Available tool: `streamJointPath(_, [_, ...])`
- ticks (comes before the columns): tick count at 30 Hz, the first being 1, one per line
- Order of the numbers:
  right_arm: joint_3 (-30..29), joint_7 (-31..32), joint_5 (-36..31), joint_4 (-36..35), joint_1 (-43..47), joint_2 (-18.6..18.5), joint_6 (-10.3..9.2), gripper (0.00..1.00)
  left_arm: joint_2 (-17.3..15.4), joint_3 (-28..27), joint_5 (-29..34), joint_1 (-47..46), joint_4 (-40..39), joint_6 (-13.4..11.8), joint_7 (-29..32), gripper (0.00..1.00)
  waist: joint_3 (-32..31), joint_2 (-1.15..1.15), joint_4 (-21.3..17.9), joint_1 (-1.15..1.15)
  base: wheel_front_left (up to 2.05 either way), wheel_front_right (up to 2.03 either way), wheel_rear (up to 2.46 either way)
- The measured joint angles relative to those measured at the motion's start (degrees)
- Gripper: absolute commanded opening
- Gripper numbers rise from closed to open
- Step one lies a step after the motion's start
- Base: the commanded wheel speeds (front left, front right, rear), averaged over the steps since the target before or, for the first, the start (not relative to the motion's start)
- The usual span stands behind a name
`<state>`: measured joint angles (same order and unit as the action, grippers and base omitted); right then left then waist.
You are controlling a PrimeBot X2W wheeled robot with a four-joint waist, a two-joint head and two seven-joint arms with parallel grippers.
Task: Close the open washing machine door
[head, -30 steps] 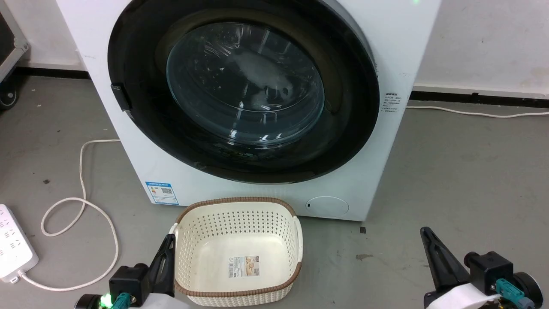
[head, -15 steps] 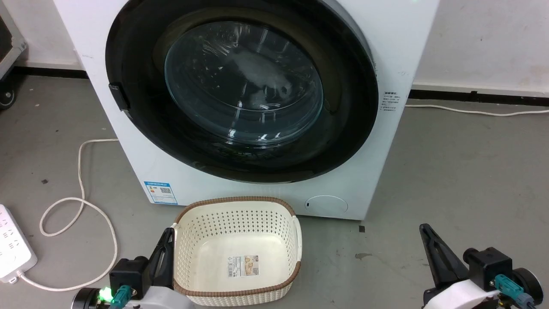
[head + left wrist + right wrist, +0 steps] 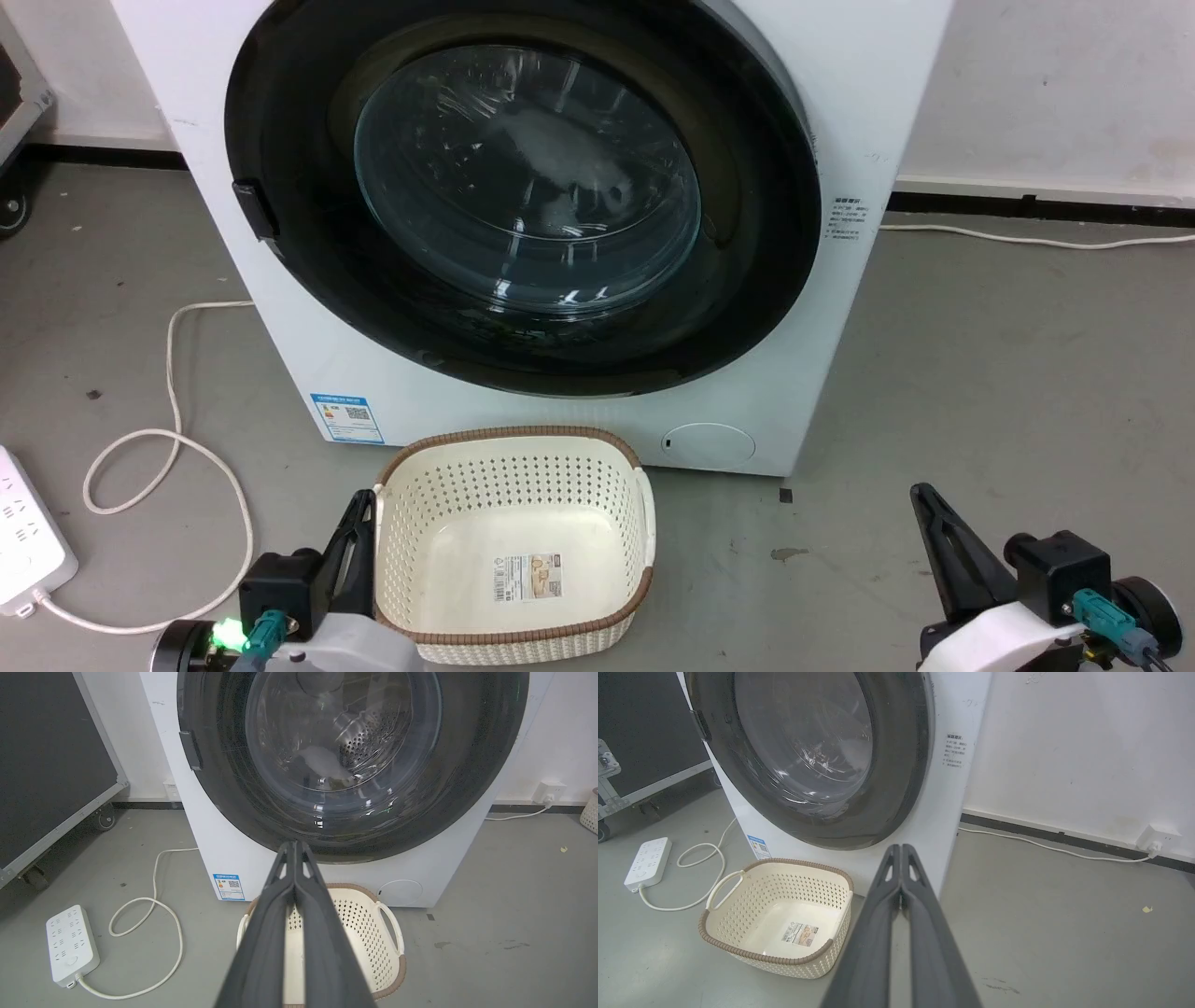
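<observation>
From the head, the washing machine door (image 3: 523, 196) is up at 12 o'clock. Its black ring lies flat on the white washing machine (image 3: 845, 103), with no gap that I can see. The cream basket (image 3: 509, 439) is on the floor at 6 o'clock, just in front of the machine. The left gripper (image 3: 362, 509) is low at 7 o'clock, just beside the basket. The right gripper (image 3: 926, 499) is low at 4 o'clock, well apart from the door.

From the left wrist, the left gripper (image 3: 294, 845) has its two fingers pressed together with nothing between them. They point at the bottom of the door at 12 o'clock but do not touch it.

From the right wrist, the right gripper (image 3: 901, 848) also has its fingers pressed together and holds nothing. The door is at 11 o'clock and looks snug against the machine (the small catch (image 3: 702, 725) sits at 9 o'clock on its rim).

I think the closing step is done. The next move only calls for low arms away from the door, or one soft push on the rim if the catch has not clicked
</observation>
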<state>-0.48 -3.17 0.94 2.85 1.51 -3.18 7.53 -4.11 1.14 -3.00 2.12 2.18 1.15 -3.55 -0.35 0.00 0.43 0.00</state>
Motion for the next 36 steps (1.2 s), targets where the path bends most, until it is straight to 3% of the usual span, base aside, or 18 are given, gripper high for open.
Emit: streamJointPath(36, [0.5,3.1,-0.5,-2.5,-0.7,0.0,0.00,0.00,1.2,-1.0,2.9,-1.3,-1.9,-1.0,3.5,0.00,0.4,0.00,-0.4,0.00,0.00,0.00,0.00])
